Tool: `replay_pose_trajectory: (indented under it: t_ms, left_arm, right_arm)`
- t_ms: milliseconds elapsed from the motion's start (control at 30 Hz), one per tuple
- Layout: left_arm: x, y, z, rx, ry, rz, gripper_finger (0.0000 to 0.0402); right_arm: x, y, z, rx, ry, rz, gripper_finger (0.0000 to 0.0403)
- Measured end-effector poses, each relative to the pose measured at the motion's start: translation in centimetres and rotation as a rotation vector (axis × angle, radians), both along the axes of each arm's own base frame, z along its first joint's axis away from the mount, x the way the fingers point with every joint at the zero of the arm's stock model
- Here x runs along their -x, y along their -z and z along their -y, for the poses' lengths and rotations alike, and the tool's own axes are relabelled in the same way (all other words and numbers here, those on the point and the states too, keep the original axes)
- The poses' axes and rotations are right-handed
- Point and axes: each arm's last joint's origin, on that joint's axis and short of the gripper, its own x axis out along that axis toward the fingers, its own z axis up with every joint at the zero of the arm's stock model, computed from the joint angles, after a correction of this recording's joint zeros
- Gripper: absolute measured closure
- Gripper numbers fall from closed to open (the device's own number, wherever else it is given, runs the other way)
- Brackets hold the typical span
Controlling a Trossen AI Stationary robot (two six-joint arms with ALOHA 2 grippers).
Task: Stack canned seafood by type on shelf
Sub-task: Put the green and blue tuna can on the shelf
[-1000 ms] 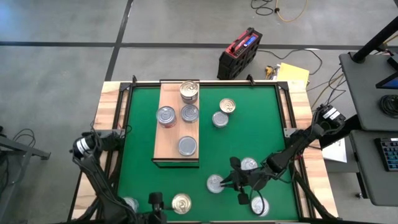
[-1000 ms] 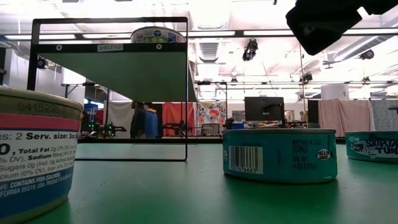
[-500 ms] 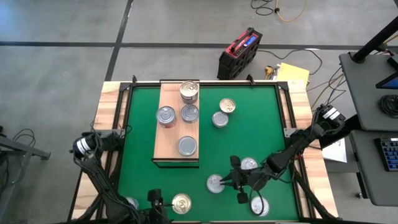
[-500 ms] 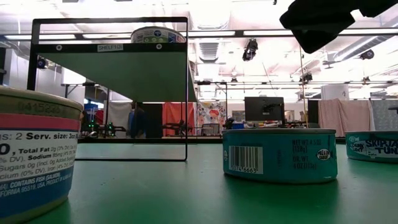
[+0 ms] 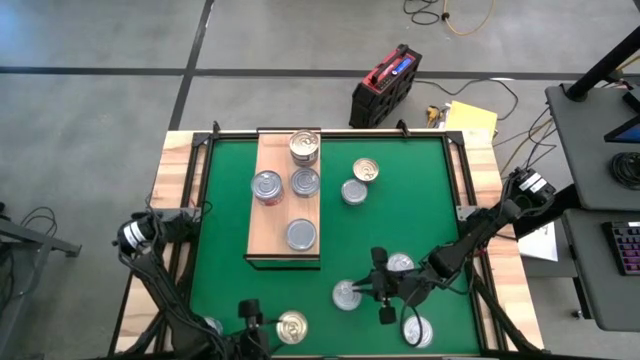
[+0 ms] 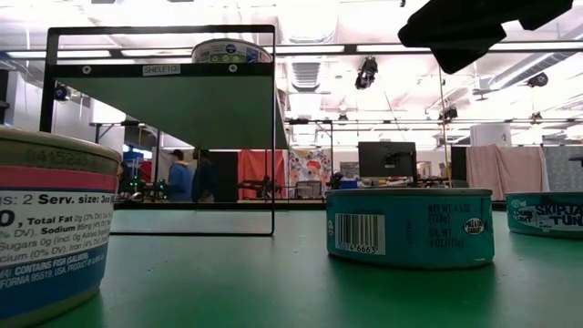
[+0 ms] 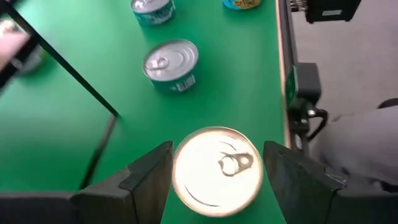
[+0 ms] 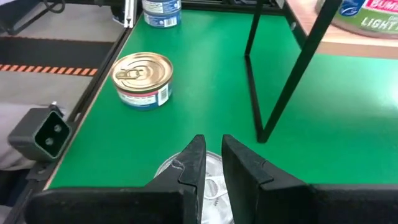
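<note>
The right gripper (image 8: 211, 163) hangs with fingers nearly shut and empty just above a silver can (image 5: 346, 295); the shelf (image 5: 270, 225) lies well beyond it. The left gripper (image 7: 217, 168), fingers spread, nears a gold-lidded can (image 7: 217, 171)

Right end effector (image 5: 378, 290) hangs low, fingers nearly together (a slit between); left end effector (image 7: 217, 171) spread wide.

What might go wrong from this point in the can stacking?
The left gripper nears a gold-lidded can right by the mat's near edge; an off-centre close might push it off the mat. The right gripper hangs shut above a silver can; descending without opening, it would strike the lid. Two more cans crowd that arm's path.
</note>
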Motion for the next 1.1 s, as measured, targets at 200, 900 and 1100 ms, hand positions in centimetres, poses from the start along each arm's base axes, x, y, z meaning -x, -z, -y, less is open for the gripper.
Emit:
replay_pose_trajectory:
  t_ms: [200, 900, 1100]
  left_arm:
    - [-0.9, -0.1, -0.6, -0.084, 0.021, 0.004, 0.0169]
    - [-4.5, 0.1, -1.7, -0.16, -0.026, 0.111, 0.0169]
    - [-6.8, 2.1, -1.2, -0.183, 0.015, 0.12, 0.0169]
  right_arm:
    - [0.0, 0.0, 0.0, -0.01, -0.007, -0.005, 0.0359]
    - [0.7, -0.5, -1.6, -0.435, 0.105, -0.065, 0.0379]
    - [1.4, -0.5, -2.5, -0.486, 0.1, -0.083, 0.0392]
